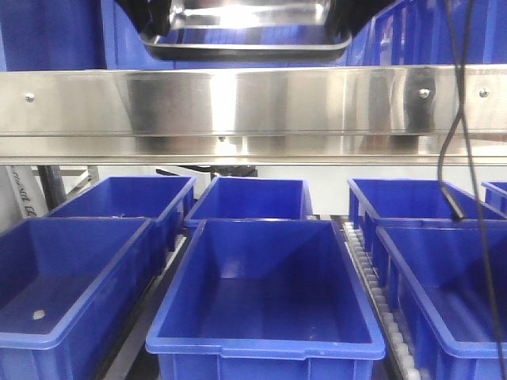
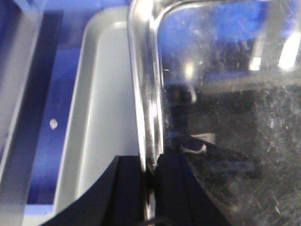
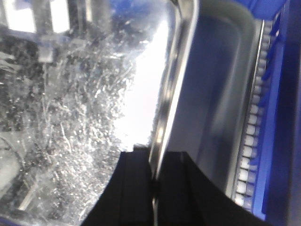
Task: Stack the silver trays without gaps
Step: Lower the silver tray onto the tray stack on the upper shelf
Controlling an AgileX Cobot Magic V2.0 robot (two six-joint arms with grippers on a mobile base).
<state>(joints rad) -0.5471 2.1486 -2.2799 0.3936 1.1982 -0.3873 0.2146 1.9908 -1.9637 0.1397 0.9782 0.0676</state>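
A silver tray (image 1: 245, 36) hangs at the top of the front view, above the steel shelf beam, held at both short ends. My left gripper (image 2: 149, 174) is shut on its left rim (image 2: 148, 94), and the scratched tray floor (image 2: 225, 94) lies to the right of the fingers. My right gripper (image 3: 154, 179) is shut on the right rim (image 3: 174, 80) of the same tray (image 3: 84, 94). A second silver tray lies below it, and its duller side shows past the held rim in the left wrist view (image 2: 101, 117) and the right wrist view (image 3: 216, 94). The gap between the two trays cannot be told.
A long mirror-like steel beam (image 1: 253, 103) with screws crosses the front view. Several deep blue bins (image 1: 265, 293) stand below it. A black cable (image 1: 459, 158) hangs at the right. A white roller track (image 3: 254, 122) runs beside the trays. A blue bin floor with a white speck (image 2: 54, 124) lies at the left.
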